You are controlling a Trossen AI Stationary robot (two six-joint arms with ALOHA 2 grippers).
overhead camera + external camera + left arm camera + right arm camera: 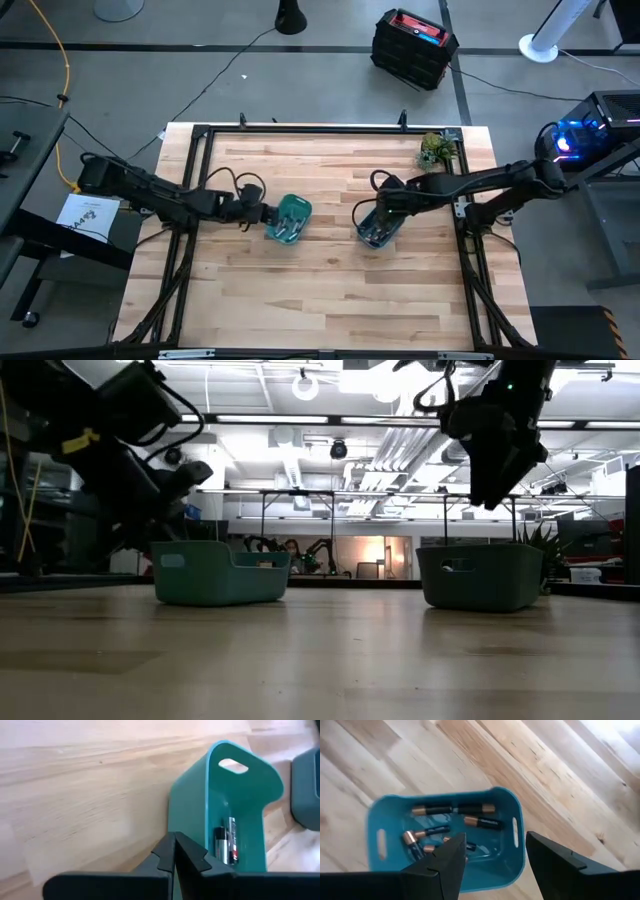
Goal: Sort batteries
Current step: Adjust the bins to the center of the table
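Wooden table [330,290] bearing two teal bins: left bin [289,219] holding two batteries [227,845], left gripper [174,851] pinched closed at its rim; right bin [385,817] holding about six batteries [479,822], right gripper [495,852] poised above it, fingers half open.

Bright ceiling strip lights [300,418], backlit dark arms, soft shadows on the glossy table [320,650].
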